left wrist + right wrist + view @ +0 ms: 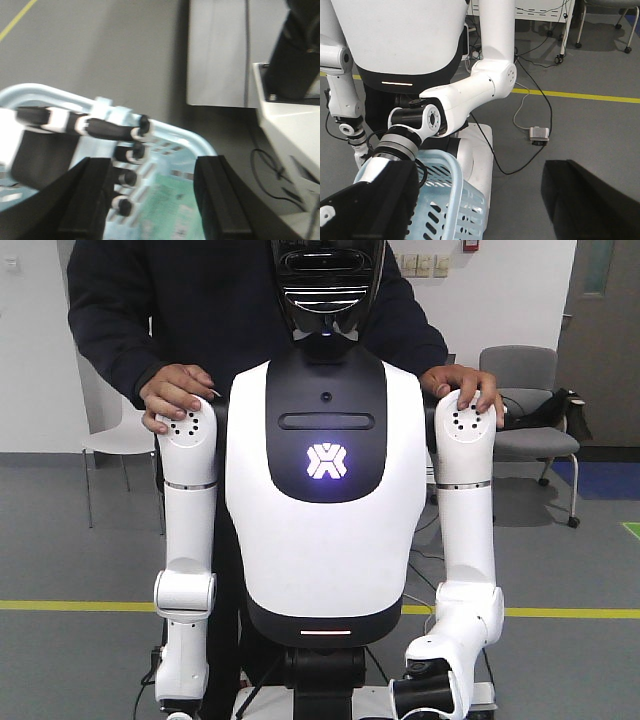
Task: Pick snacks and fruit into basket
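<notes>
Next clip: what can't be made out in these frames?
- Contents of the basket: right wrist view, blocked by the right pincer and the bottom edge.
- The green item in the basket: left wrist view, blurred, flanked by the left pincer; type unreadable.
- Any fruit: in no view.
- Face of the person: front view, behind the humanoid.

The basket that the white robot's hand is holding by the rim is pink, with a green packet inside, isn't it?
Not pink: the basket is light blue, as the left wrist view shows. The rest holds: the white robot's hand grips its rim and a green packet lies inside.
</notes>
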Tool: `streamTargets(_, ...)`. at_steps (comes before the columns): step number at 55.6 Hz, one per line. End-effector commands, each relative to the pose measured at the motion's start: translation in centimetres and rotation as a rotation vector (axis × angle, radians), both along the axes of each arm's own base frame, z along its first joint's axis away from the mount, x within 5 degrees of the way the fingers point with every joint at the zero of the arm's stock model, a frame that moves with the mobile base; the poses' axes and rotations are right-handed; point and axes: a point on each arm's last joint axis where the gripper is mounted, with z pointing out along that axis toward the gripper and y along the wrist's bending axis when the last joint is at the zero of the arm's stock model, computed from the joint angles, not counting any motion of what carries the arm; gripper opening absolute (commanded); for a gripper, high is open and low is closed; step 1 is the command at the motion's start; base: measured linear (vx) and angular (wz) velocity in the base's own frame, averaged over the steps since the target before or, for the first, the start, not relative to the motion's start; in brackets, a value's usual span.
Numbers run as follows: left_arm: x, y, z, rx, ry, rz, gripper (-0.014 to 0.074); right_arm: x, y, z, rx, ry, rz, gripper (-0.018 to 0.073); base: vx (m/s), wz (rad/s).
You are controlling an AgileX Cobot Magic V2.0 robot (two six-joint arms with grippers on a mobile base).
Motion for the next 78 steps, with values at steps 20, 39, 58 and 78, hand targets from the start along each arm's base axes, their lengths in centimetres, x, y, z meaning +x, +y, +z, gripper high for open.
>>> streamTargets(20,1.9,5.1,6.6,-0.057,-0.193,0.546,0.048,0.2,-0.1,1.5,-0.005,-0.097,-0.008,0.0564,0.0,0.0)
streamTargets(39,2.0,5.4,6.6,-0.046,-0.203,0.576,0.048,0.2,-0.1,1.5,-0.005,-0.098,-0.008,0.0564,0.0,0.0)
streamTargets(58,2.0,5.4,6.5,-0.04,-0.212,0.566,0.0459,0.2,-0.1,1.5,-0.005,-0.098,-0.008,0.0564,0.0,0.0)
streamTargets(78,0.6,6.7,9.9,-0.193,-0.384,0.504,0.0057,0.2,-0.1,1.5,-0.005,-0.098,-0.008,0.0564,0.0,0.0)
